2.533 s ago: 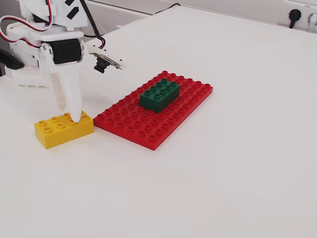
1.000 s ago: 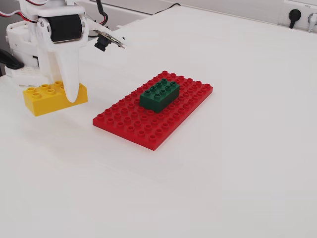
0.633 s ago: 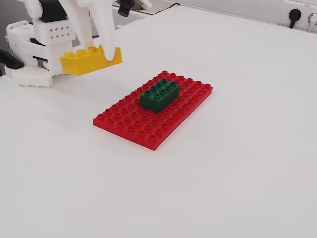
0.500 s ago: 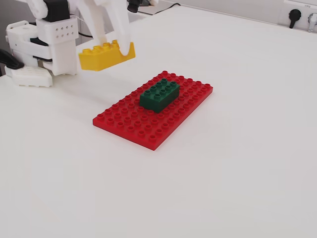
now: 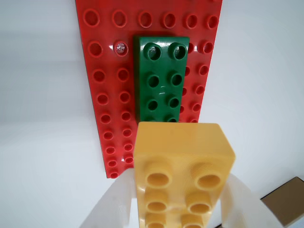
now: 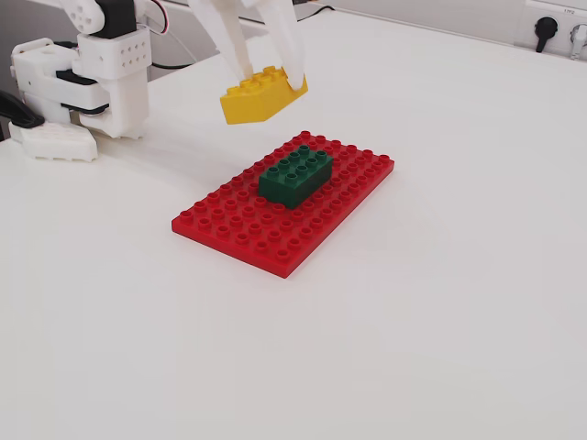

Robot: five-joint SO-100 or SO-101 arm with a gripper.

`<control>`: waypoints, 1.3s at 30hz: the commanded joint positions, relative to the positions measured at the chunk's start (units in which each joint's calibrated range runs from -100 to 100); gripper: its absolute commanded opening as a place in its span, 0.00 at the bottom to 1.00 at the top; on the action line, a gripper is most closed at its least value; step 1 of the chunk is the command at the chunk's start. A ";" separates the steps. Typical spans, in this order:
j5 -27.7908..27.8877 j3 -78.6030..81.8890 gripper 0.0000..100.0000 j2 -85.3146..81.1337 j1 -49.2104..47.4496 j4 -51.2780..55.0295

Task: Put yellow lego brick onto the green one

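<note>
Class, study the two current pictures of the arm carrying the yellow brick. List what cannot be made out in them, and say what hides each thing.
- Yellow lego brick: its near end is cut off by the wrist view's bottom edge.
- Green one: its near end is hidden behind the yellow brick in the wrist view.
- Gripper: its upper part is cut off by the fixed view's top edge.
- Red baseplate: its far end runs past the wrist view's top edge.

A white 3D-printed arm (image 6: pixel 110 64) of blocky plastic segments, its base (image 6: pixel 50 82) a stack of white housings at the table's corner. One square-faced segment (image 6: pixel 128 52) carries a grid of small round holes. A black servo body (image 6: pixel 108 14) shows between the white shells, with red and black wires (image 6: pixel 163 9) running above it. The gripper (image 6: pixel 266 71) has two long, tapering white fingers (image 6: pixel 286 41), seen milky and translucent in the wrist view (image 5: pixel 111 209)
</note>
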 commanded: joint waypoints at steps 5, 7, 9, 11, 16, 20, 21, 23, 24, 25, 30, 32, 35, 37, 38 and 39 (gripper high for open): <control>-1.62 -1.22 0.12 10.14 -2.47 -5.82; -1.67 -1.22 0.12 10.64 -3.28 -7.03; -2.46 -1.49 0.12 10.98 -4.23 -7.98; -2.82 -1.85 0.12 11.06 -5.27 -8.15; -4.49 -2.22 0.12 11.06 -8.14 -8.07; -5.22 -2.03 0.12 11.06 -7.77 -7.81; -5.22 -2.03 0.12 10.98 -7.70 -7.46; -5.22 -1.40 0.12 10.89 -7.70 -7.20; -5.27 -1.22 0.12 10.81 -7.48 -7.20; -5.27 -1.13 0.12 10.81 -6.67 -7.12; -4.70 -1.22 0.12 10.89 -2.76 -7.12; -4.02 -0.86 0.12 11.06 -2.47 -7.12; -3.45 0.59 0.12 10.98 -2.10 -8.07; -3.55 0.77 0.12 10.98 -2.61 -8.15; -3.66 0.77 0.12 10.98 -2.76 -8.15; -3.66 0.68 0.12 10.98 -3.13 -8.15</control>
